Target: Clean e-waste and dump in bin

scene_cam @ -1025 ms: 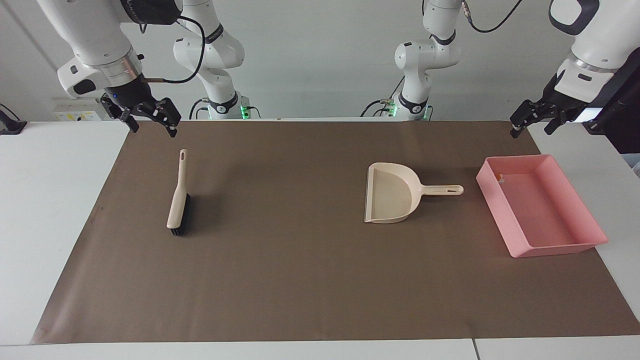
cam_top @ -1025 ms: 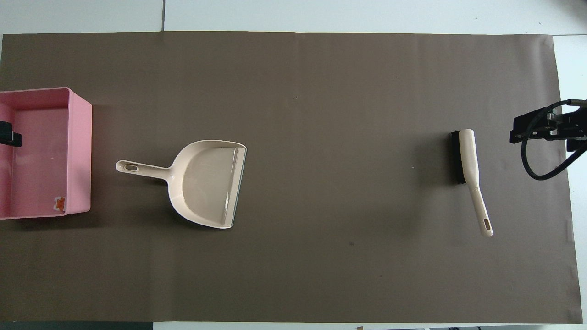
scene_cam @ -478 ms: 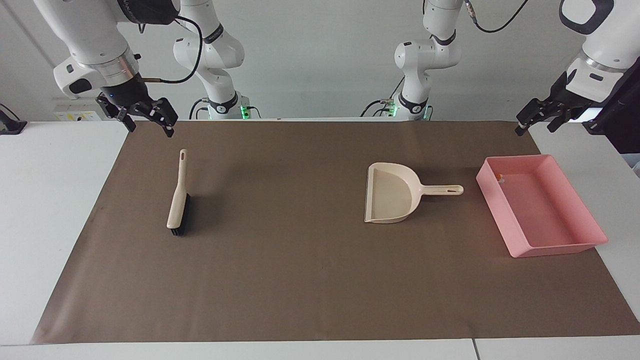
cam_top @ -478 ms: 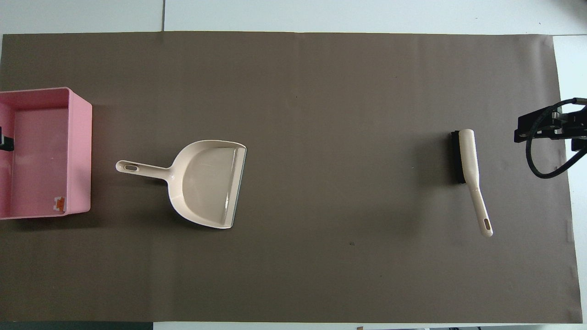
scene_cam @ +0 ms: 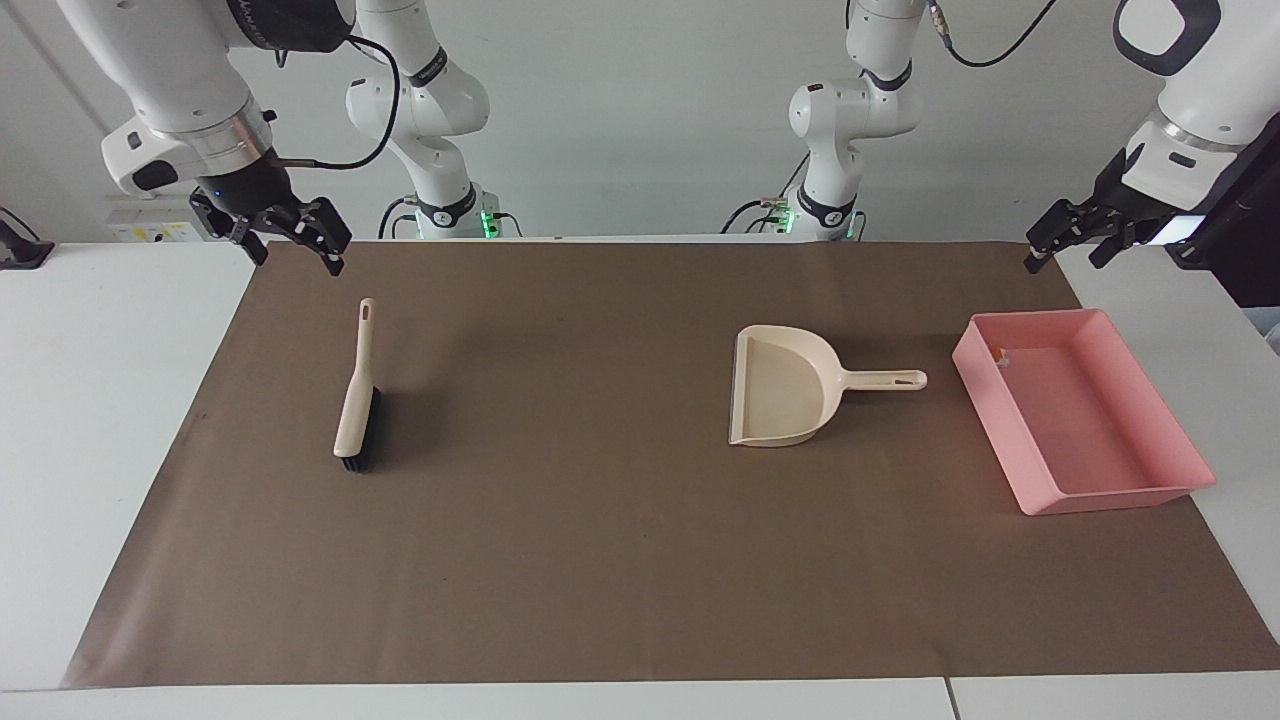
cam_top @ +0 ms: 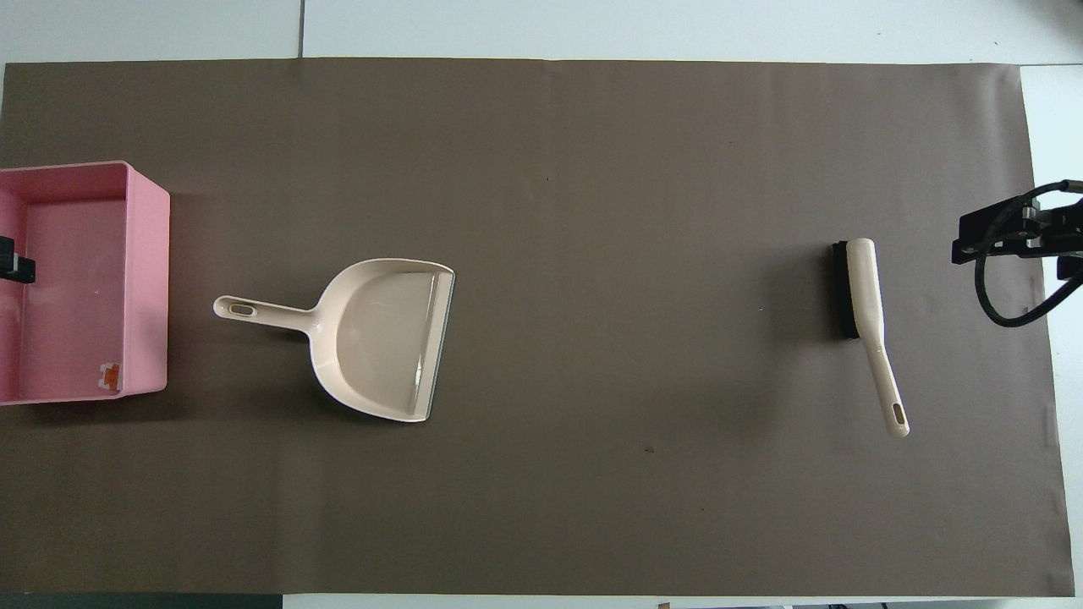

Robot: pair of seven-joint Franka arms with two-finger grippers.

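Note:
The pink bin stands at the left arm's end of the brown mat; it also shows in the overhead view. Neither e-waste part shows on the mat, in the dustpan or in the bin. A small white-and-orange patch sits in the bin's corner nearest the robots; I cannot tell what it is. My right gripper is open and empty, up over the mat's edge near the brush handle's end. My left gripper is open and empty, up over the mat's corner beside the bin.
A beige dustpan lies on the mat beside the bin, its handle toward the bin. A beige brush with black bristles lies toward the right arm's end. The brown mat covers most of the white table.
Both grippers have hardly moved. Brush, dustpan and bin have not moved.

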